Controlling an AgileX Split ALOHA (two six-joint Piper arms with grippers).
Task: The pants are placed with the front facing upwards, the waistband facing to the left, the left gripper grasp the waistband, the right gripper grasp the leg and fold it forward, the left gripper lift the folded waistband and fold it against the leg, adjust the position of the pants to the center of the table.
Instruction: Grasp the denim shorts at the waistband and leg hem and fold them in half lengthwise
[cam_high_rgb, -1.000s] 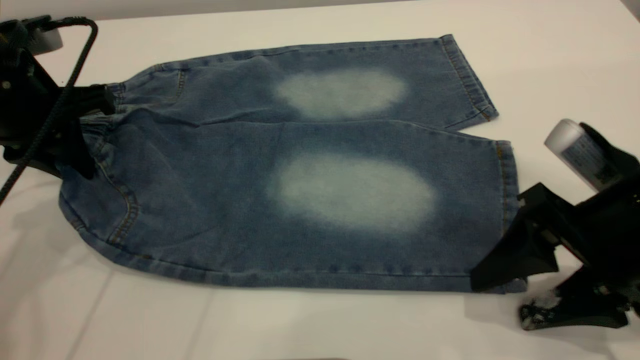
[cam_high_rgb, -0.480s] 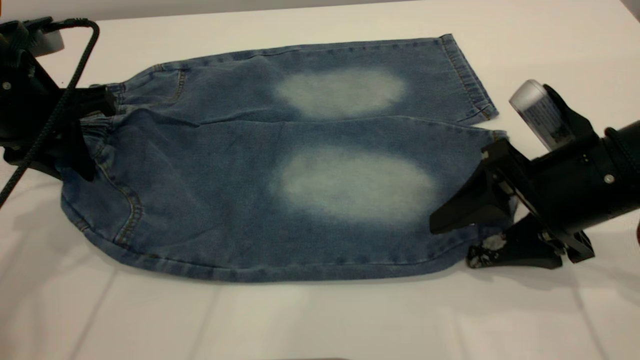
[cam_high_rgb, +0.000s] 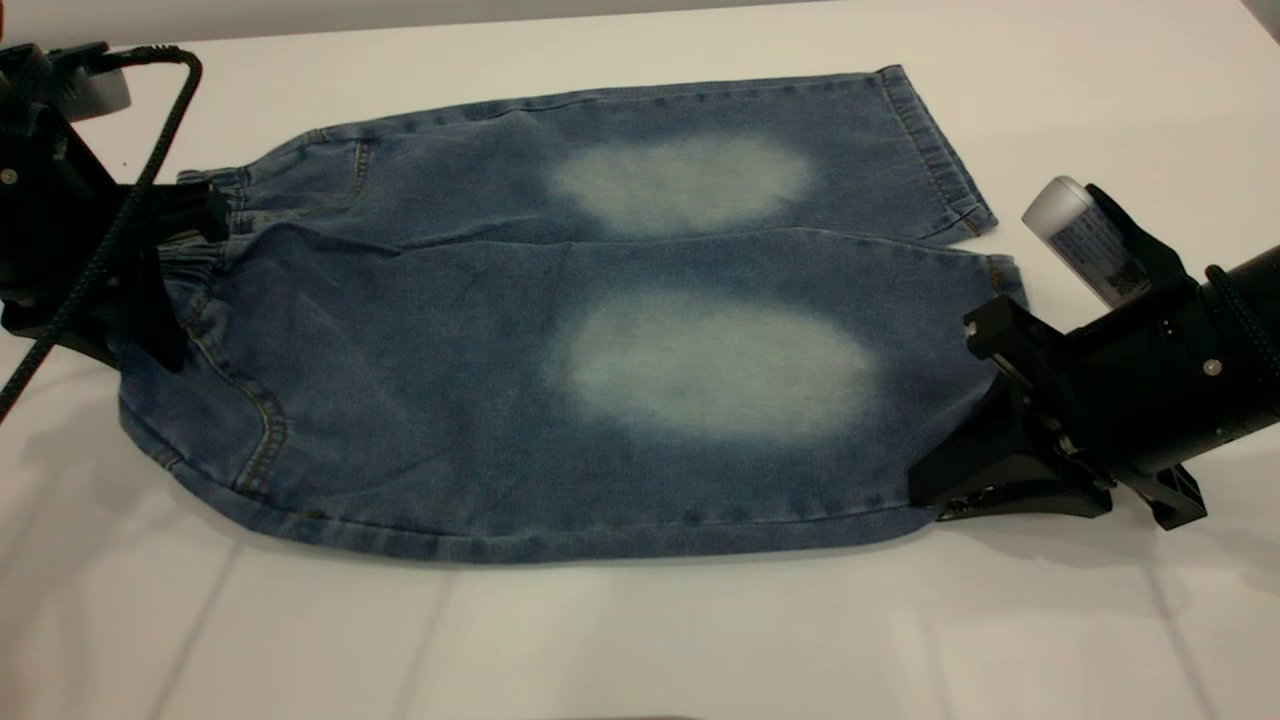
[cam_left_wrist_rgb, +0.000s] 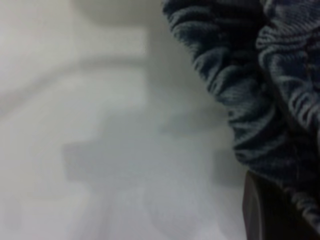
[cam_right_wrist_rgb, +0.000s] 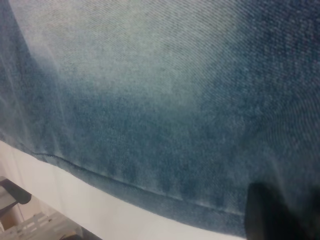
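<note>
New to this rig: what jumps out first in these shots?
The pants, blue denim with a pale oval on each leg, lie flat across the table. The left gripper sits at the ruffled waistband on the exterior view's left; the right gripper is clamped on the near leg's hem corner.

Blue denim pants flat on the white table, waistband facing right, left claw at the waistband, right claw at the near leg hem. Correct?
One error: the gathered waistband of the blue denim pants faces left, per the exterior view. The left claw is there; the right claw is at the near leg hem, on the white table.
</note>
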